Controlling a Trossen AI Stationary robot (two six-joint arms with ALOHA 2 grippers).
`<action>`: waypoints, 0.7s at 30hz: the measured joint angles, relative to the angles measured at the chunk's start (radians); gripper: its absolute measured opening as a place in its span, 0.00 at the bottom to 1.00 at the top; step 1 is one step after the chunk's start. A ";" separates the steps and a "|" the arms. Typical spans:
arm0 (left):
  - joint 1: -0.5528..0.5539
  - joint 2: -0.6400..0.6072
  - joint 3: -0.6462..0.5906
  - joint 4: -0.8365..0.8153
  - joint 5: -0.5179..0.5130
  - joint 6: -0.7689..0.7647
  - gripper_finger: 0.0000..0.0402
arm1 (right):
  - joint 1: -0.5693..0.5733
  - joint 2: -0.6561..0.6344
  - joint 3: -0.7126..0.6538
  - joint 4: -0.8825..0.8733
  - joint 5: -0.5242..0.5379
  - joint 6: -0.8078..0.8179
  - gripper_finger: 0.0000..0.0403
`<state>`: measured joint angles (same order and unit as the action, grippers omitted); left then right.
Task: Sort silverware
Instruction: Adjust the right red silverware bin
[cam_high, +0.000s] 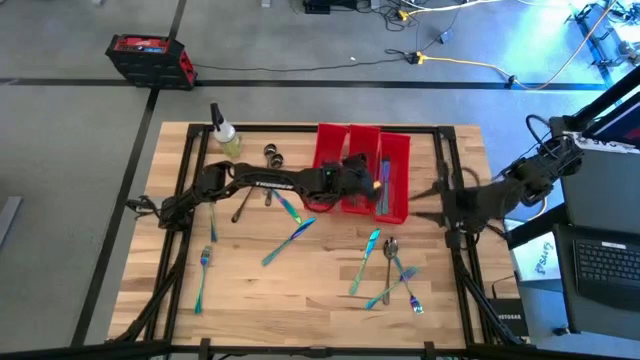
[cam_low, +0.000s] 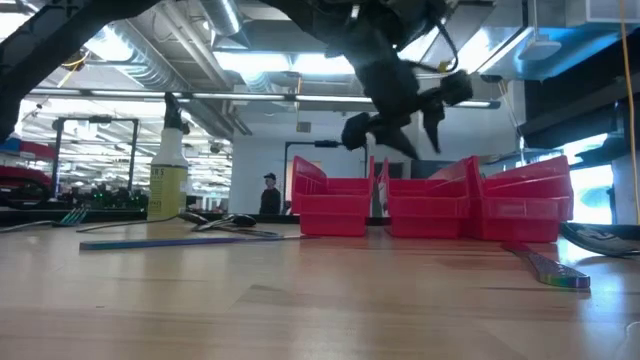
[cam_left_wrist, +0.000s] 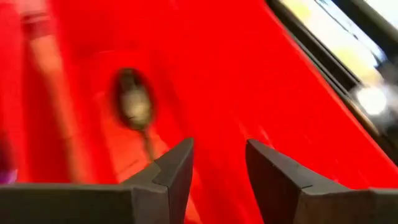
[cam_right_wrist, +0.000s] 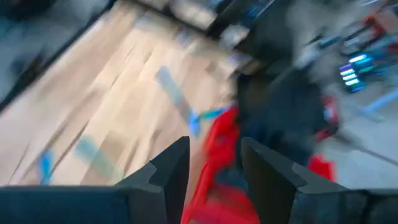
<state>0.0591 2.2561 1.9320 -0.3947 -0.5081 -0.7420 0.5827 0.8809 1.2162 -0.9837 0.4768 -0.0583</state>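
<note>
Three red bins (cam_high: 333, 150) stand side by side at the table's far middle. My left gripper (cam_left_wrist: 217, 146) hangs open over them (cam_high: 362, 182), nothing between its fingers. Below it a dark spoon (cam_left_wrist: 134, 106) lies on a bin's red floor. The rightmost bin holds blue silverware (cam_high: 385, 190). Loose silverware lies flat on the wood: a fork (cam_high: 203, 272) at the near left, a knife (cam_high: 290, 240) in the middle, and a knife, spoon and forks (cam_high: 392, 272) at the near right. My right gripper (cam_right_wrist: 214, 146) waits open above the table's right edge (cam_high: 450, 205).
A spray bottle (cam_high: 222, 132) with yellowish liquid stands at the far left corner, with two small dark spoons (cam_high: 272, 155) beside it. A dark spoon (cam_high: 242, 205) and a blue piece (cam_high: 287, 207) lie under the left arm. Bare wood lies along the near edge.
</note>
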 joint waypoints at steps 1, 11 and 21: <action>-0.010 -0.010 0.000 -0.012 0.039 0.064 0.33 | 0.000 0.005 -0.013 -0.034 -0.023 0.002 0.33; -0.196 -0.022 -0.030 -0.174 -0.106 0.419 0.33 | -0.001 0.065 -0.268 0.072 -0.089 0.064 0.33; -0.357 -0.020 -0.245 -0.007 -0.129 0.177 0.33 | -0.088 0.064 -0.485 0.478 -0.442 0.050 0.33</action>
<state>-0.2974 2.2356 1.6875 -0.4015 -0.6369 -0.5653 0.4945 0.9450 0.7310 -0.5053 0.0347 -0.0078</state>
